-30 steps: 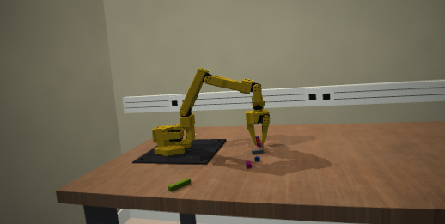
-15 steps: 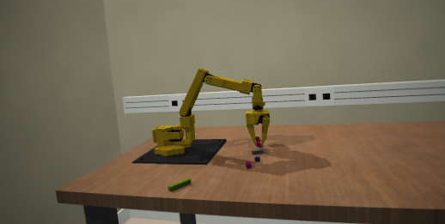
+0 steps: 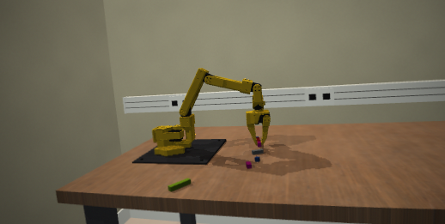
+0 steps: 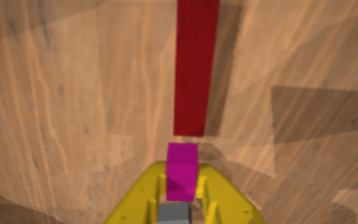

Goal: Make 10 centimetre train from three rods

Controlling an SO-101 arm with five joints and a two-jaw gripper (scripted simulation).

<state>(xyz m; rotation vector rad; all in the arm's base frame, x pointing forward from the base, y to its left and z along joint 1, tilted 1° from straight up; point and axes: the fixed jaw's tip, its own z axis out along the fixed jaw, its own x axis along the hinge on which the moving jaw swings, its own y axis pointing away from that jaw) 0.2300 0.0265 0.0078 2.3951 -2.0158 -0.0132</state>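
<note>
My gripper (image 4: 182, 192) is shut on a magenta rod (image 4: 182, 171), which sticks out between the yellow fingers in the wrist view. A red rod (image 4: 195, 65) lies flat on the table just beyond it, in line with it, with a small gap between their ends. In the exterior view the gripper (image 3: 259, 143) stands low over the table with the magenta rod (image 3: 259, 142) at its tips. A grey rod (image 3: 257, 151) lies just below the gripper. A blue rod (image 3: 257, 159) and a second magenta rod (image 3: 248, 165) lie nearer the front.
A lime rod (image 3: 179, 184) lies near the table's front left edge. The arm's black base plate (image 3: 180, 151) sits at the left. A white rail (image 3: 301, 95) runs along the wall behind.
</note>
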